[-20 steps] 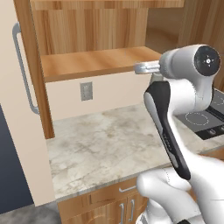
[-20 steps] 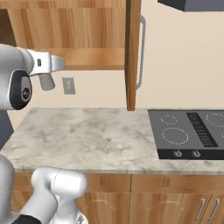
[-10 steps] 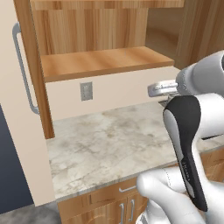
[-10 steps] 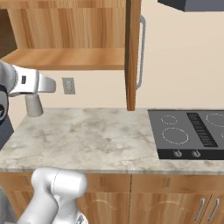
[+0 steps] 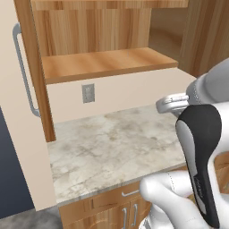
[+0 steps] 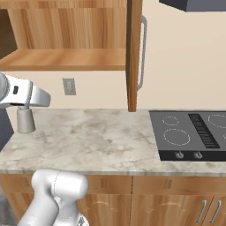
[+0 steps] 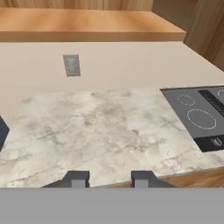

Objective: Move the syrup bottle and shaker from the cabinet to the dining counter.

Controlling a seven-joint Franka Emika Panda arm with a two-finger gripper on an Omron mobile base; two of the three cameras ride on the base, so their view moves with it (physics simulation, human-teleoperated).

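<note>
Marble worktop [image 5: 112, 147] beneath the open cabinet [image 5: 107, 62]

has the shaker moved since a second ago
Yes. In the right base view, the shaker has dropped from beside the cabinet shelf's front edge to below the wall outlet, held by the gripper.

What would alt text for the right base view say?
The robot's gripper, at the left, holds a small grey shaker above a marble worktop. An open wooden cabinet hangs above; a black cooktop sits to the right.
</note>
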